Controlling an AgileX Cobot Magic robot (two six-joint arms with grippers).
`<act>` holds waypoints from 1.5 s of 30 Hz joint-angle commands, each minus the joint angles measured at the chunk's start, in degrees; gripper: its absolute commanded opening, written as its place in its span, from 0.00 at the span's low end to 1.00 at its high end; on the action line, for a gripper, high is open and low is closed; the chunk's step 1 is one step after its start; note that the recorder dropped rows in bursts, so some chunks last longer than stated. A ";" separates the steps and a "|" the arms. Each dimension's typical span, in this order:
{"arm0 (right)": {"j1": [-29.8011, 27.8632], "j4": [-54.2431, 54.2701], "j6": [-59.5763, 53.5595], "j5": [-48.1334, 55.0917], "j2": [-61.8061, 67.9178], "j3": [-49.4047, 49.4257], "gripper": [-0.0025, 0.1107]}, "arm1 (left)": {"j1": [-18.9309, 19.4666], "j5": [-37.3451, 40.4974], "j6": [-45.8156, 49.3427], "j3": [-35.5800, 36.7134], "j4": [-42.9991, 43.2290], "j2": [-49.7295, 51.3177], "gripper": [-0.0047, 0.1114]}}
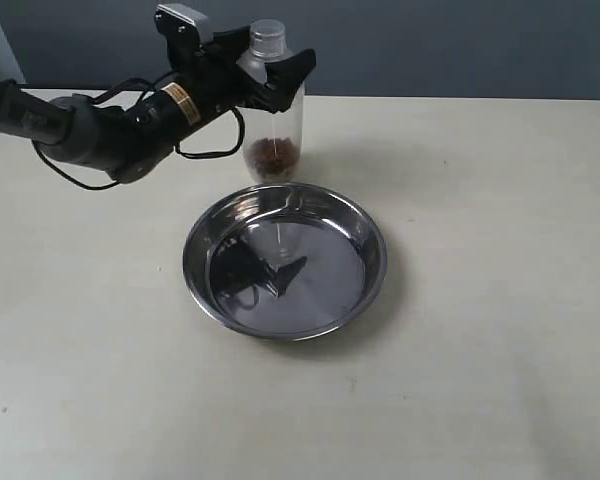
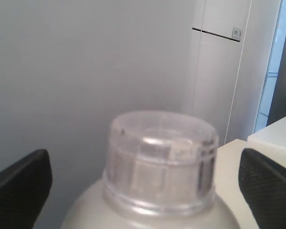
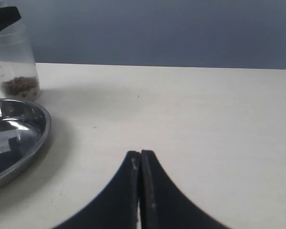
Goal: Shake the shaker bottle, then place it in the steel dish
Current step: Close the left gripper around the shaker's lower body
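Observation:
The shaker bottle (image 1: 274,130) stands upright just behind the steel dish (image 1: 285,262), with brown granules at its bottom. I cannot tell whether its base touches the table. My left gripper (image 1: 276,74) reaches in from the left and is open around the bottle's domed shoulder, below the clear cap (image 2: 162,157). In the left wrist view the black fingers (image 2: 20,186) flank the bottle (image 2: 148,214). The dish holds nothing. My right gripper (image 3: 140,155) is shut and empty, high over the table to the right of the dish (image 3: 19,138) and far from the bottle (image 3: 16,62).
The beige table (image 1: 480,380) stretches around the dish. The left arm and its cables (image 1: 100,125) lie over the table's far left. A grey wall stands behind the table's back edge.

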 commanded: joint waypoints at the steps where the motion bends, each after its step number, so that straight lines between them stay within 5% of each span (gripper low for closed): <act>1: 0.20 -0.07 0.00 -0.71 -0.22 0.07 0.02 | -0.18 -2.16 -0.39 -0.75 -0.56 2.05 0.94; 41: 0.20 -0.07 0.00 -0.71 -0.22 0.07 0.02 | -0.18 -1.14 -3.57 -1.46 1.67 8.13 0.94; 45: 0.20 -0.07 0.00 -0.71 -0.22 0.07 0.02 | -0.18 -0.88 -3.70 -1.46 1.72 8.13 0.86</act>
